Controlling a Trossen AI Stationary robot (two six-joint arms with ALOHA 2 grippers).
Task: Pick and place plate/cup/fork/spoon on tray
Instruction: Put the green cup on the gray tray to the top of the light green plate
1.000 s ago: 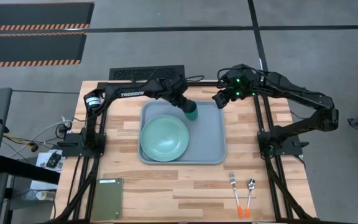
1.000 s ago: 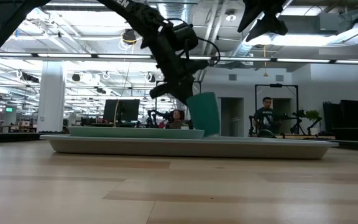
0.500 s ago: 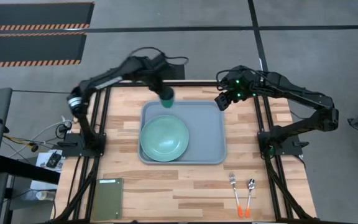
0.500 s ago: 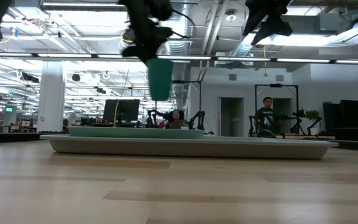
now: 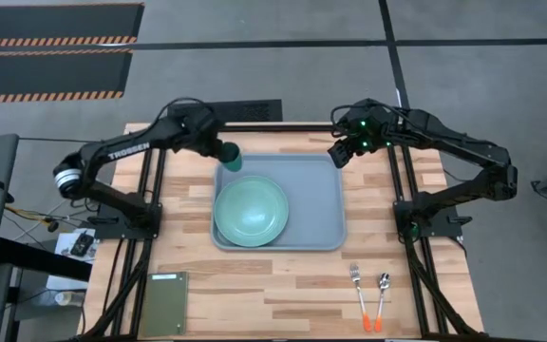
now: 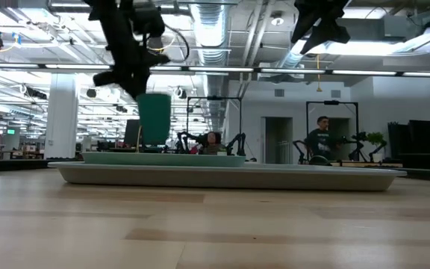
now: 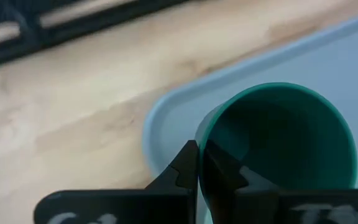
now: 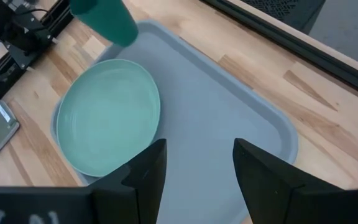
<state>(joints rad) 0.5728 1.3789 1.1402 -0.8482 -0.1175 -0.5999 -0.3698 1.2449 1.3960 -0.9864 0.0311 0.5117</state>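
Note:
My left gripper [image 5: 222,152] is shut on the dark teal cup [image 5: 232,158], which hangs over the far left corner of the blue-grey tray [image 5: 316,209]; the cup also shows in the low view [image 6: 154,118]. The mint-green plate [image 5: 251,210] lies flat in the tray's left half. My right gripper [image 5: 338,152] is open and empty, high above the tray's far right corner. The fork [image 5: 357,282] and the spoon [image 5: 384,285], both orange-handled, lie side by side on the table near its near right edge. My left gripper holds the cup by its rim [image 7: 201,144], one finger [image 7: 229,177] inside the cup and one finger [image 7: 184,169] outside against the wall. The fingers come from above, slanting from the table's left. The cup hangs upright, mouth up, a little above the tray [image 6: 222,176].
A flat olive-green rectangle [image 5: 167,304] lies at the table's near left corner. The tray's right half [image 8: 229,118] is bare. Bare wood lies between the tray and the cutlery. People and other equipment show in the room far behind the table.
My left gripper has carried the cup from over the tray's far middle toward the table's left, rising first and then coming down over the tray's far left corner. The cup, tilted at first, now hangs upright. My right gripper has kept still.

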